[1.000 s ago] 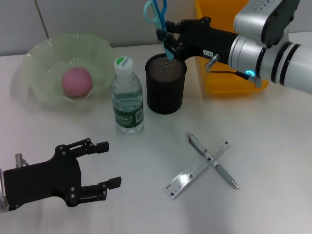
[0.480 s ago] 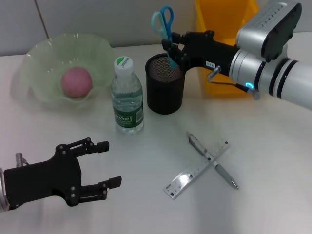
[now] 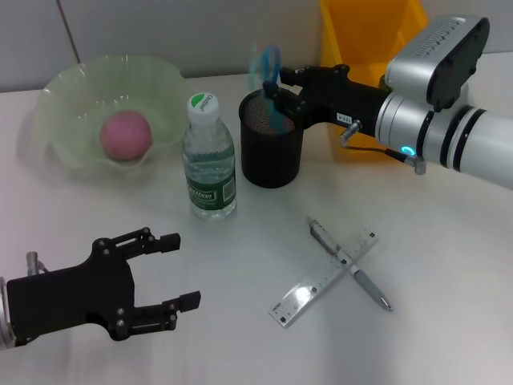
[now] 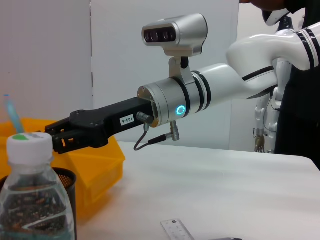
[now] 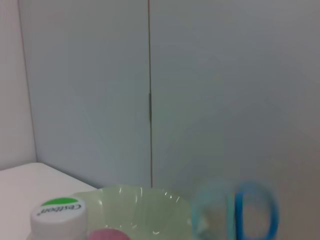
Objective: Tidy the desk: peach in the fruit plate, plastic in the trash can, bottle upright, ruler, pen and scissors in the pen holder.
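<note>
**Scissors at the pen holder, ruler and pen on the desk**

Head view: the right gripper (image 3: 276, 90) reaches in from the right, its black fingers at the rim of the black mesh pen holder (image 3: 273, 138). The blue-handled scissors (image 3: 268, 70) stand blurred between those fingers and the cup's mouth, handles up, blades pointing into the holder — whether the fingers clamp the scissors or have let go cannot be told. Just beside the holder, on its left, the water bottle (image 3: 209, 157) stands upright with its green-and-white cap on. Farther left the peach (image 3: 126, 135) lies in the pale green fruit plate (image 3: 60, 90). The yellow bin (image 3: 370, 40) sits behind the right arm. On the near desk the pen (image 3: 349, 264) lies crossed over the clear ruler (image 3: 324, 278), touching it, well apart from the holder. The left gripper (image 3: 156, 277) rests low at the near left corner, fingers spread, holding nothing.

Left wrist view: the right arm stretches across, its black gripper (image 4: 55, 141) above the yellow bin (image 4: 95, 165); the bottle (image 4: 35, 200) fills the near corner, the holder's mesh rim (image 4: 65, 176) behind it, and one end of the ruler (image 4: 177, 230) shows on the table.

Right wrist view: the bottle cap (image 5: 57, 212), the plate's rim (image 5: 135, 197) with the peach (image 5: 107, 235) in it, and the scissors' blue handles (image 5: 247, 210) — blurred — against a grey wall
</note>
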`<control>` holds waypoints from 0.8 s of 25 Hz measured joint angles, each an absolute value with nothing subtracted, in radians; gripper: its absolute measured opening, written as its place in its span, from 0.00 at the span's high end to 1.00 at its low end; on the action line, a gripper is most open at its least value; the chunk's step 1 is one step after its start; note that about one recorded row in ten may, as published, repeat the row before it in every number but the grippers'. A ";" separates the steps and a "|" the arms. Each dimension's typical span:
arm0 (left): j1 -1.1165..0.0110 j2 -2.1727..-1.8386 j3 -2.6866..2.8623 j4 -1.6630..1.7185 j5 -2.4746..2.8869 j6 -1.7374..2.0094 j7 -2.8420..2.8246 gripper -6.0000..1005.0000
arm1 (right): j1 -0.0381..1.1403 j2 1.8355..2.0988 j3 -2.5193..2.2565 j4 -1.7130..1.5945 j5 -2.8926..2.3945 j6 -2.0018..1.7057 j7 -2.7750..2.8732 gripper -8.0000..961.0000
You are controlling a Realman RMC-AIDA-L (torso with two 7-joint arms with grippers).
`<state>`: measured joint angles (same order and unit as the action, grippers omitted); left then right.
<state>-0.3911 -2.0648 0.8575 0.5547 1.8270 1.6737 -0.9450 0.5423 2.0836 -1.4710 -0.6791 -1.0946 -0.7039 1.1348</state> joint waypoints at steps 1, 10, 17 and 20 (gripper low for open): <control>-0.390 -2.065 0.857 0.555 1.827 1.674 -0.945 0.19 | 0.543 2.083 -1.471 -0.679 -1.094 -0.704 1.135 0.74; -0.387 -2.064 0.855 0.555 1.827 1.679 -0.945 0.19 | 0.540 2.083 -1.472 -0.687 -1.094 -0.709 1.143 0.42; -0.386 -2.063 0.851 0.555 1.827 1.682 -0.945 0.19 | 0.492 2.083 -1.419 -0.731 -1.088 -0.822 1.147 0.28; -0.386 -2.063 0.850 0.555 1.827 1.683 -0.947 0.19 | 0.459 2.080 -1.362 -0.740 -1.084 -0.933 1.145 0.27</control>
<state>-0.3865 -2.0626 0.8500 0.5553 1.8268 1.6826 -0.9471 0.4591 2.0804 -1.3621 -0.7402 -1.0844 -0.9328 1.1452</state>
